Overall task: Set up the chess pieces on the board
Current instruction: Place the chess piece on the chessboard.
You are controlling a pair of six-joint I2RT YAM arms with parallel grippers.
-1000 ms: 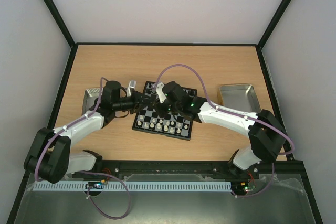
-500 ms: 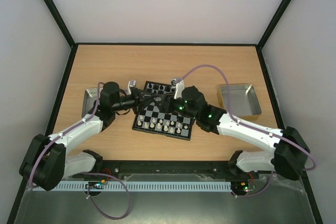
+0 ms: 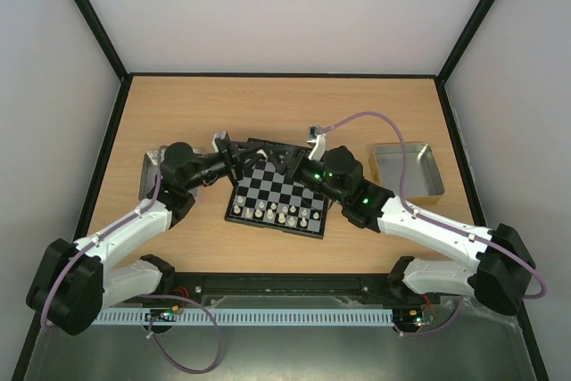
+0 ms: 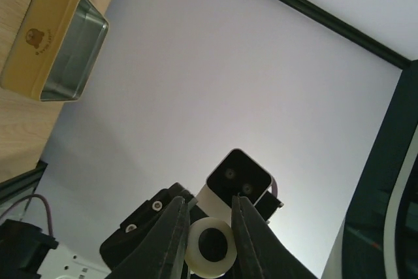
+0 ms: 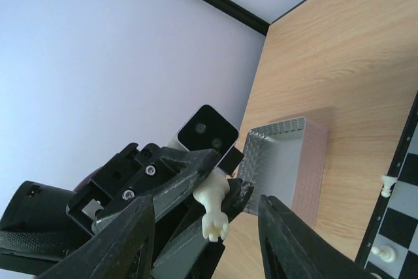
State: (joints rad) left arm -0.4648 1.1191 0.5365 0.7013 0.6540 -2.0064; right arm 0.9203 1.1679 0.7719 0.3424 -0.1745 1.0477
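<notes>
Chess piece [image 5: 214, 208] is pinched in left jaws; right jaws have drawn back, spread.

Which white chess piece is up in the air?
The white piece pinched in the left gripper; the other white pieces in view stand in the near rows of the board.

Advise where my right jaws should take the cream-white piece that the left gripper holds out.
Take the cream-white piece by its knobbed free end, which pokes out beyond the fingers of the left gripper; its round base sits between them. Come at its tip straight on with the open right gripper, jaws closing across the neck, probably crosswise to the left fingers.
</notes>
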